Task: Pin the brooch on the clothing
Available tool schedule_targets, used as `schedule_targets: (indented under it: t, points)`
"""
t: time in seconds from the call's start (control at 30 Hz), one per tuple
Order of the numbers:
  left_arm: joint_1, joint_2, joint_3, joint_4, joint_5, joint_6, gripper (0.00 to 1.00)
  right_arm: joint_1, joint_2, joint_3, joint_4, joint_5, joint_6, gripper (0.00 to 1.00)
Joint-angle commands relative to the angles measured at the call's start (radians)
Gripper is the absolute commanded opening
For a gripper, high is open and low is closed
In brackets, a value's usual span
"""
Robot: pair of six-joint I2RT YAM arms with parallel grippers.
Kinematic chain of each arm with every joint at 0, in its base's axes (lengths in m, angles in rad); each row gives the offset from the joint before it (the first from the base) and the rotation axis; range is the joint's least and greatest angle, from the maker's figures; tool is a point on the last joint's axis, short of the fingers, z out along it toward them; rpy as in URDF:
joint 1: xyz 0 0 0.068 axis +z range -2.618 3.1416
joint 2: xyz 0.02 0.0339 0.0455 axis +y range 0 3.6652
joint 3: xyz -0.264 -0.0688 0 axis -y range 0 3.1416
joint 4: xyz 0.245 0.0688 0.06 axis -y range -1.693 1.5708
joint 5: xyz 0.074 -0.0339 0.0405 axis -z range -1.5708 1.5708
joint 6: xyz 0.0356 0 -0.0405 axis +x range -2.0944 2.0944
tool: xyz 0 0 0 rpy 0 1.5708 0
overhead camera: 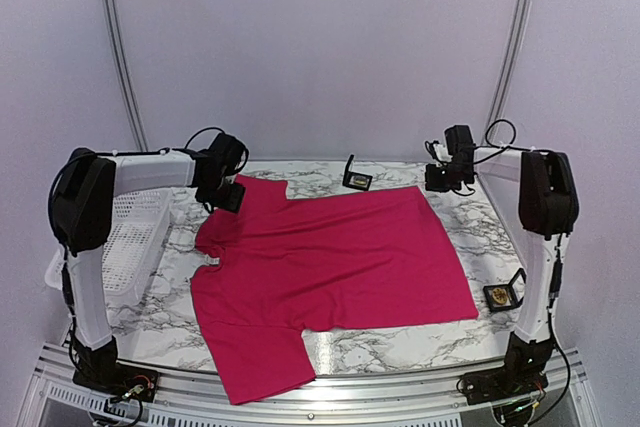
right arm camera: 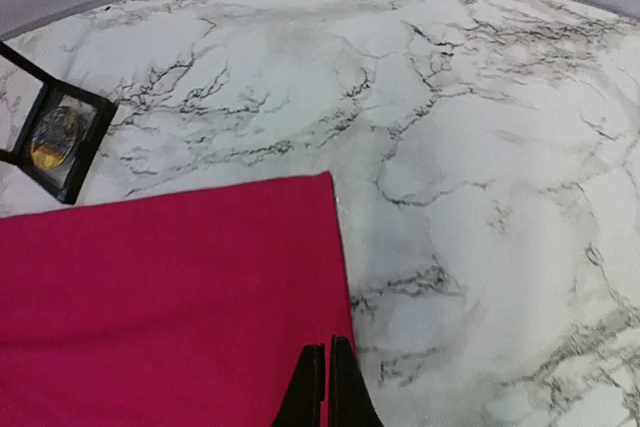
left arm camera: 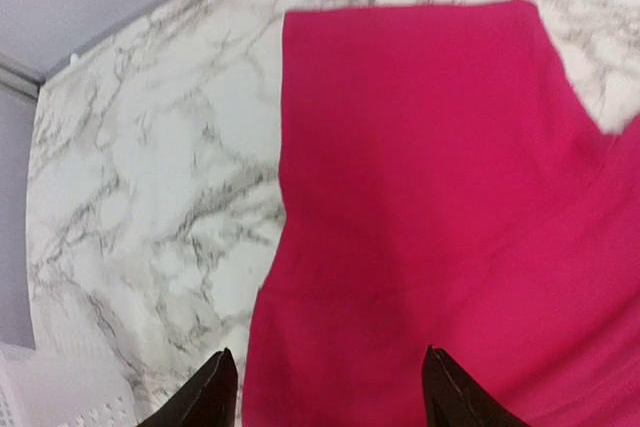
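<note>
The magenta T-shirt (overhead camera: 340,262) lies flat on the marble table, collar to the left, with a small white neck label (overhead camera: 211,260). An open black box (overhead camera: 357,180) behind the shirt holds a gold brooch (right arm camera: 52,137). A second open black box (overhead camera: 503,294) with a gold brooch stands at the right edge. My left gripper (overhead camera: 228,193) hangs open over the far sleeve (left arm camera: 420,197), and nothing is between its fingers (left arm camera: 328,352). My right gripper (overhead camera: 438,179) is shut and empty (right arm camera: 328,367), just above the shirt's far right hem corner (right arm camera: 300,247).
A white slotted basket (overhead camera: 130,237) stands on the table's left side, and its corner shows in the left wrist view (left arm camera: 50,392). Bare marble (right arm camera: 480,197) lies right of the shirt's hem. A curved wall closes the back.
</note>
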Motion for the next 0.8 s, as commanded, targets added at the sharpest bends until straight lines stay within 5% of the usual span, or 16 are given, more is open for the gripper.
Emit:
schedule_targets:
  t: [0.0, 0.3, 0.5, 0.77]
  points:
    - [0.01, 0.185, 0.224, -0.036, -0.015, 0.095, 0.62, 0.063, -0.265, -0.16, 0.038, 0.016, -0.003, 0.0]
    - [0.01, 0.464, 0.566, -0.063, -0.166, 0.24, 0.6, 0.554, -0.486, -0.493, 0.045, -0.437, -0.311, 0.0]
    - [0.01, 0.549, 0.635, -0.071, -0.22, 0.266, 0.6, 0.741, -0.409, -0.567, 0.046, -0.397, -0.282, 0.0]
    - [0.012, 0.609, 0.738, -0.103, -0.301, 0.27, 0.63, 0.786, -0.38, -0.698, 0.021, -0.267, -0.223, 0.0]
